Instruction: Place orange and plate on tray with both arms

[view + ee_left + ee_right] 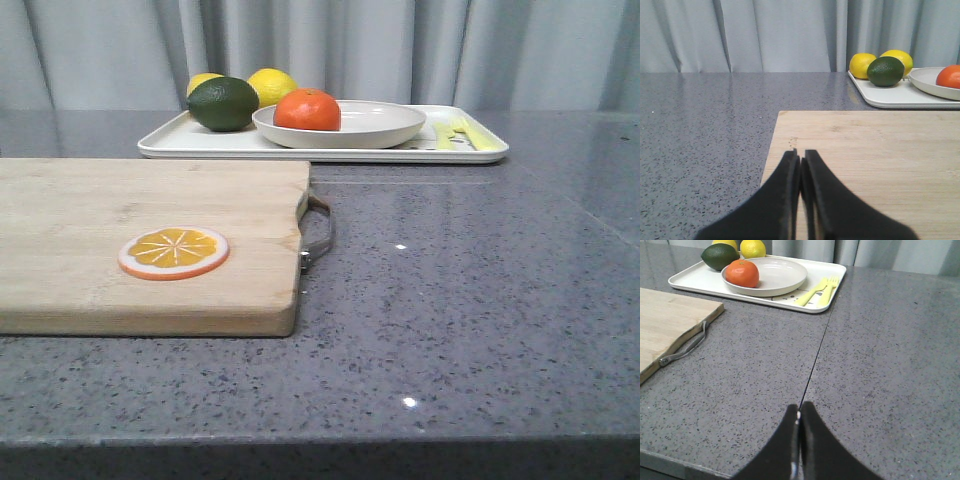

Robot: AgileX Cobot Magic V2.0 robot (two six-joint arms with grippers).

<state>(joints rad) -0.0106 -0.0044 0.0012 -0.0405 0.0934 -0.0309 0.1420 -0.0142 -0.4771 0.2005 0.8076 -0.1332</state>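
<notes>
The orange (307, 109) lies in the off-white plate (380, 125), and the plate stands on the white tray (180, 140) at the back of the table. In the right wrist view the orange (742, 273), plate (782, 275) and tray (695, 280) show far ahead. In the left wrist view the orange (950, 76), plate (927, 80) and tray (890, 97) sit at the frame's right edge. My left gripper (801, 156) is shut and empty over the wooden cutting board (865, 150). My right gripper (799, 408) is shut and empty over bare table. Neither gripper shows in the front view.
A dark green lime (222, 103) and two yellow lemons (272, 86) lie on the tray's left end, yellow-green cutlery (460, 133) on its right end. An orange slice disc (173, 252) lies on the cutting board (150, 240), which has a metal handle (318, 230). Curtains hang behind.
</notes>
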